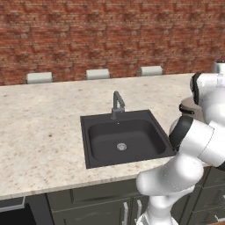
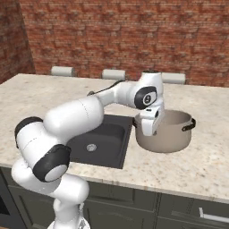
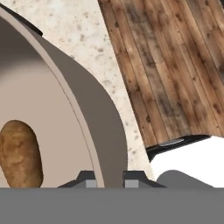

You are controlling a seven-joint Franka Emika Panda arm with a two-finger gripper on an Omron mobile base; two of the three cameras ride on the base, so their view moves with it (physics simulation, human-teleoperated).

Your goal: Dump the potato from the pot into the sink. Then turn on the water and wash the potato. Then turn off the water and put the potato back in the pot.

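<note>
**End effector clamped on the pot rim, potato not yet tipped out**

Taking the sink (image 1: 125, 136) as the landmark and reading left to right: the black basin sits recessed in the speckled worktop (image 1: 39, 127), its silver drain (image 1: 121, 146) bare and the angular faucet (image 1: 117, 103) at its back edge. Just right of the sink stands the grey metal pot (image 2: 172, 134), upright on the worktop, a dark side handle (image 2: 189, 125) on its far right.

The end effector (image 2: 147, 130) hangs at the pot's front rim, the side nearest the worktop's front edge. In the hand view its two fingertips (image 3: 89, 180) stand narrow, one on each side of the pot wall, so it appears to be gripping the rim.

The potato (image 3: 19, 153) lies on the pot floor, inside the wall from the end effector. It is an oval, mottled brown lump, its long axis roughly parallel to the nearby wall. Dumping it likely means lifting and tilting the pot leftward over the basin.
</note>
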